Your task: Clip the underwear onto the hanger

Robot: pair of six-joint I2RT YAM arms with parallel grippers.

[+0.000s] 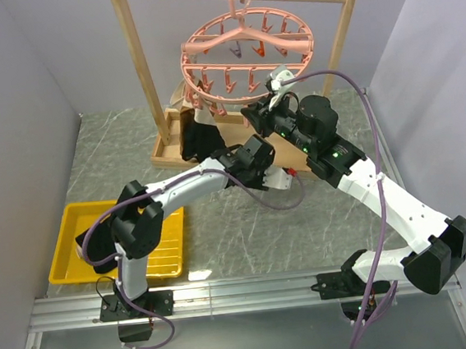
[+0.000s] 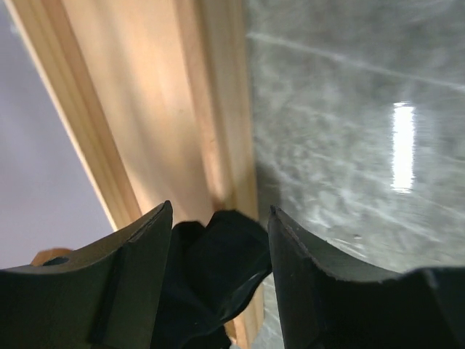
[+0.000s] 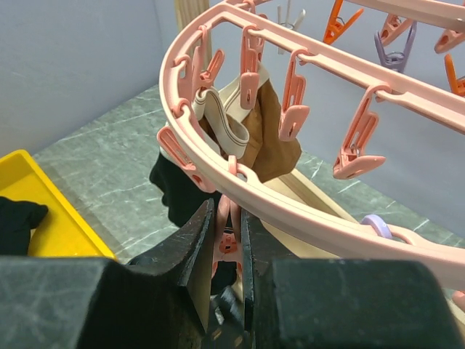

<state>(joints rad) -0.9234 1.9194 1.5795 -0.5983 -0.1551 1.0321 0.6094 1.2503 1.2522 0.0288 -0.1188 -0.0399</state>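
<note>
The pink round hanger point(image 1: 245, 45) hangs from the wooden frame; its ring point(image 3: 305, 211) fills the right wrist view. The black underwear point(image 1: 201, 138) hangs under the ring's left side, also showing as dark cloth in the right wrist view point(image 3: 178, 189). My right gripper point(image 1: 257, 113) point(image 3: 227, 211) is shut on a pink clip peg point(image 3: 231, 243) under the ring, with black cloth just below it. My left gripper point(image 1: 245, 150) point(image 2: 219, 218) is part open around a bunch of the black underwear point(image 2: 218, 269), beside the frame's base.
The pale wooden frame point(image 1: 137, 76) stands on a board base point(image 2: 167, 109). A brown-and-cream garment point(image 3: 254, 123) is clipped on the ring's far side. A yellow tray point(image 1: 82, 238) at the near left holds another black cloth point(image 3: 18, 218). Several free pegs dangle from the ring.
</note>
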